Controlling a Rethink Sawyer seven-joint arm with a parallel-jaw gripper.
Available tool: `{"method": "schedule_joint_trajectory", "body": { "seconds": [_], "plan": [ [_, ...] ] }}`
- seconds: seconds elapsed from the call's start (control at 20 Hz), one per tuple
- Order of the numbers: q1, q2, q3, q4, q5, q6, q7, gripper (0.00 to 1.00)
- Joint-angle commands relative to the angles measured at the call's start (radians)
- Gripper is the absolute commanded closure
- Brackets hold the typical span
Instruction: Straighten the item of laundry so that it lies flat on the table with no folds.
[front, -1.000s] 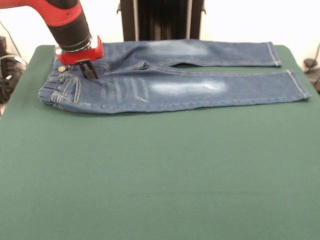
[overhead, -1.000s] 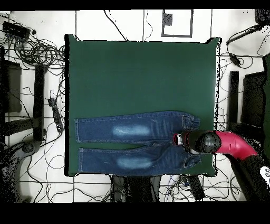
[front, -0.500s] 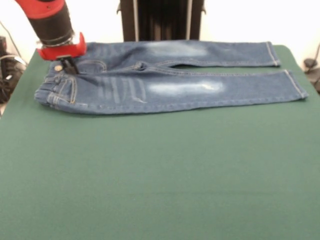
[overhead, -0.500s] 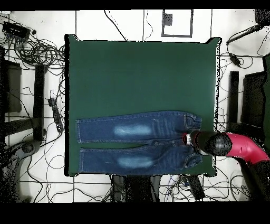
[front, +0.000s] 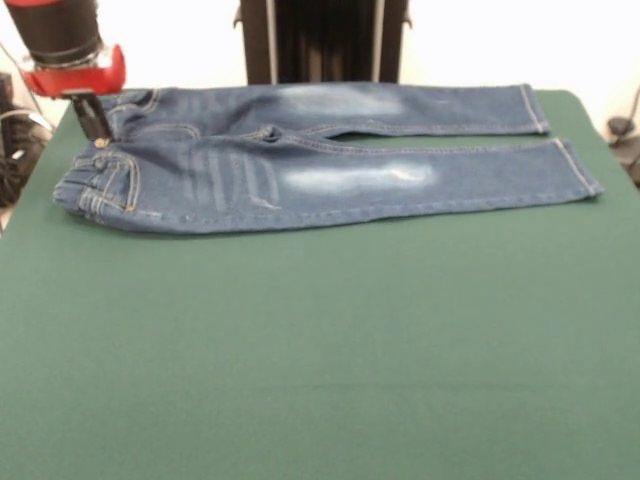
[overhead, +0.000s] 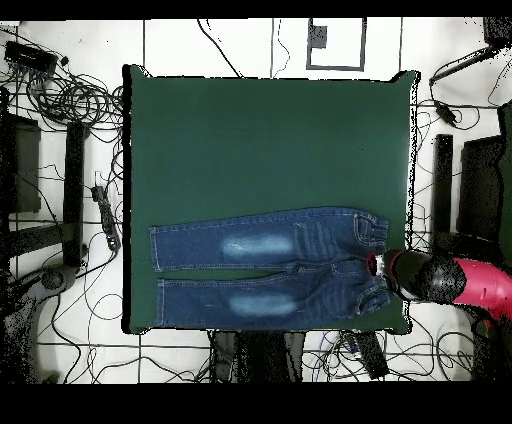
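Gripper at the waistband end, jeans stretched along the table's far edge

In the front view the jeans (front: 320, 160) lie on the green table (front: 320, 350) with their long axis running from 9 o'clock to 3 o'clock: the waistband is at 9 o'clock and both leg hems are at 3 o'clock. The gripper (front: 92, 118) stands at the waistband end, so the whole garment lies toward 3 o'clock from it. Its dark tip is raised above the table near the brass button (front: 101, 143), and the fingers are closed, but I cannot tell if they pinch cloth. The legs look nearly flat and lie side by side; the waistband (front: 92, 188) is a little bunched. I judge the next move depends on pulling along this axis.
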Motion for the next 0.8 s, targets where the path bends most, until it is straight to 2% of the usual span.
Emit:
{"method": "schedule_joint_trajectory", "body": {
  "seconds": [0.05,0.35,0.8],
  "plan": [
    [0.048,-0.042,0.038,0.100,-0.055,-0.082,-0.126,1.00],
    [0.102,-0.064,-0.014,0.200,-0.077,-0.173,0.041,1.00],
    [0.155,-0.072,-0.112,0.255,-0.084,-0.273,0.121,1.00]
  ]
}}
